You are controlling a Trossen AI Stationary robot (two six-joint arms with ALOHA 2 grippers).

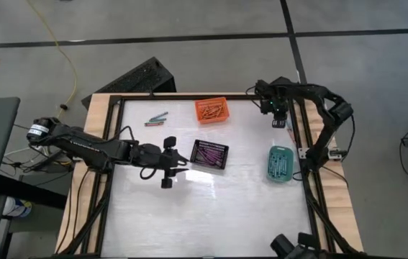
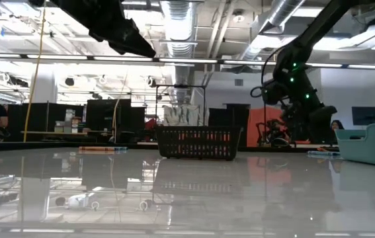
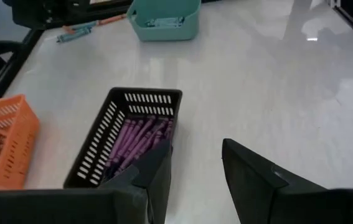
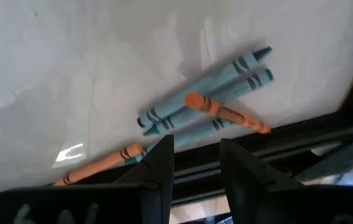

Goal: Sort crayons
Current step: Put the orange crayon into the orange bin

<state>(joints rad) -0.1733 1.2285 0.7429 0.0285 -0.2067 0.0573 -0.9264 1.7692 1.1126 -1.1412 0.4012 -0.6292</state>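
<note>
We're mid-sort: right gripper [image 4: 195, 155] hovers, jaws apart, over loose crayons [image 4: 207, 99] by the table's edge (nothing gripped). Next: drop and pinch one. Left gripper [image 3: 195, 168] waits open near the black basket [image 3: 101, 134].

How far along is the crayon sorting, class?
Mostly done: purple crayons fill the black basket, and the orange basket and teal basket are loaded too. The right pincer hovers open over a blue-and-orange cluster. A few loose crayons remain at the far left.
</note>
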